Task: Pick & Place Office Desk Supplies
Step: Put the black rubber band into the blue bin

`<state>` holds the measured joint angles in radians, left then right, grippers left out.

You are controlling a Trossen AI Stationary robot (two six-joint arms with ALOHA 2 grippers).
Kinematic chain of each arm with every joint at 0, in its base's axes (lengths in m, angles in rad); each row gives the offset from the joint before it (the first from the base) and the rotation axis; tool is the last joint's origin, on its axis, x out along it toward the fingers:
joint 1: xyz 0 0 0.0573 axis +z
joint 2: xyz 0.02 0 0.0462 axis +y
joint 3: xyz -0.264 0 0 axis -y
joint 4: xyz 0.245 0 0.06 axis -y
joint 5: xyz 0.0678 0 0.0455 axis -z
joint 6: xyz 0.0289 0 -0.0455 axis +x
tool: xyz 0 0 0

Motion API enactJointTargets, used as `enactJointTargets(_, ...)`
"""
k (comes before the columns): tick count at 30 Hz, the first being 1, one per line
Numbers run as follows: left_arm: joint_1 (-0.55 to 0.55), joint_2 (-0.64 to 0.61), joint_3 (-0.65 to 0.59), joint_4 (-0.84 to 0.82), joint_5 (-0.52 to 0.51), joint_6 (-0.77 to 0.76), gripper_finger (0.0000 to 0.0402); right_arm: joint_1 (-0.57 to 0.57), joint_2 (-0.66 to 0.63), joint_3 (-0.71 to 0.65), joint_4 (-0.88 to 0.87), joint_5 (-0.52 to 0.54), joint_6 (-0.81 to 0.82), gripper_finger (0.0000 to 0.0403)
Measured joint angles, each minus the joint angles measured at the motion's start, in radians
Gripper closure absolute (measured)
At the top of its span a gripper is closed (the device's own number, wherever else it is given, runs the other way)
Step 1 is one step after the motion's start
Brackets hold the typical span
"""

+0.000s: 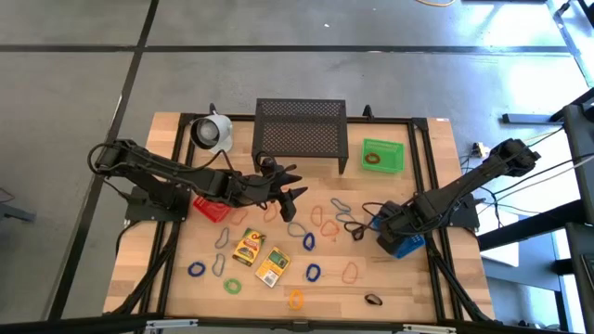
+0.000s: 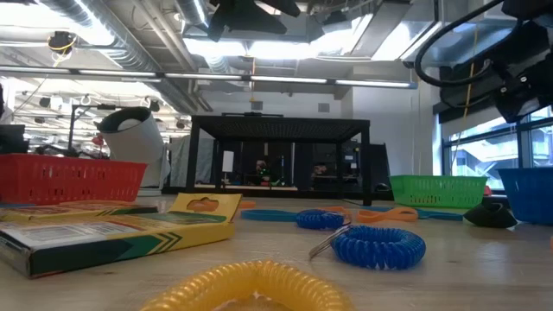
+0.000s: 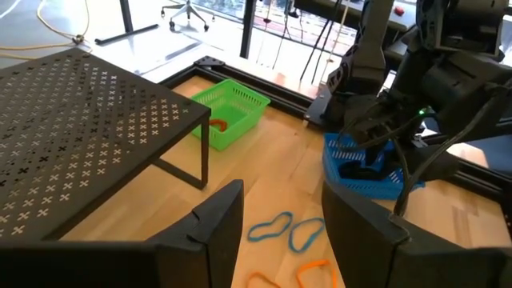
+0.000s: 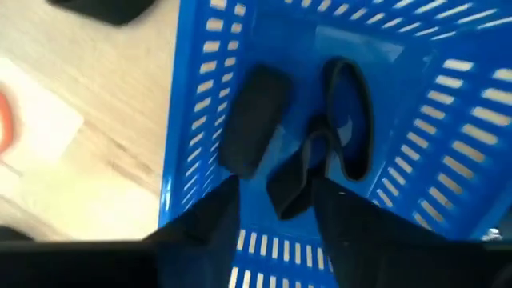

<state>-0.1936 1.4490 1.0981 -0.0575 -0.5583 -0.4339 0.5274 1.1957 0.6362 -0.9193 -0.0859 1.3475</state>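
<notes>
My right gripper (image 4: 272,212) sits just above the blue bin (image 4: 448,120), fingers parted with nothing between them; a black loop (image 4: 348,120) and dark clip-like bits (image 4: 254,120) lie on the bin floor below. From above, that gripper (image 1: 394,227) is at the bin's (image 1: 406,246) inner edge on the right side of the table.

My left gripper (image 1: 290,190) hangs mid-table in front of the black mesh shelf (image 1: 300,130), fingers (image 3: 216,228) spread and empty, with blue loops (image 3: 284,232) on the wood beneath.

The rest of the supplies are spread over the table (image 1: 408,288): loops (image 1: 316,218) in the middle, two yellow packets (image 1: 260,257) toward the front, a yellow loop (image 1: 296,299) and a dark one (image 1: 373,300) near the front edge. The green bin (image 1: 383,155) holds an orange loop; the red bin (image 1: 210,206) is by the left arm, the white cylinder (image 1: 213,132) behind it.

I'd judge the risks as these: lifting the right arm carelessly could catch the bin wall and drag or tip it, and the thin loops lie so flat that a shallow pinch would slip, or take two overlapping ones at once
</notes>
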Motion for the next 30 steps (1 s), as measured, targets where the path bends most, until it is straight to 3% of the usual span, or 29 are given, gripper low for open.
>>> enactJointTargets(6, 0.000, 0.000, 0.000, 0.000, 0.000, 0.001, 0.0237, 0.000, 0.000, 0.114, -0.116, 0.055, -0.045, 0.0184)
enactJointTargets(9, 0.000, 0.000, 0.000, 0.000, 0.000, 0.001, 0.0237, 0.000, 0.000, 0.210, -0.172, 0.159, -0.131, 0.0176)
enactJointTargets(12, 0.000, 0.000, 0.000, 0.000, 0.000, 0.001, 0.0237, 0.008, 0.000, 0.296, -0.145, 0.299, -0.330, 0.0179)
enactJointTargets(15, -0.001, 0.000, 0.000, 0.000, 0.001, 0.001, 0.0237, 0.022, -0.001, 0.329, -0.063, 0.378, -0.634, 0.0189)
enactJointTargets(19, -0.011, 0.000, 0.000, 0.000, 0.001, -0.014, 0.0237, 0.020, 0.013, 0.326, 0.008, 0.385, -0.925, 0.0200)
enactJointTargets(22, -0.025, 0.000, 0.000, 0.000, 0.008, -0.016, 0.0237, -0.012, 0.047, 0.308, 0.011, 0.366, -1.017, 0.0203)
enactJointTargets(27, -0.050, 0.000, 0.000, -0.002, 0.009, -0.024, 0.0237, -0.060, 0.138, 0.272, 0.128, 0.250, -1.120, 0.0203)
enactJointTargets(30, -0.057, 0.000, -0.001, -0.002, 0.006, -0.038, 0.0237, -0.077, 0.211, 0.270, 0.181, 0.246, -1.207, 0.0203)
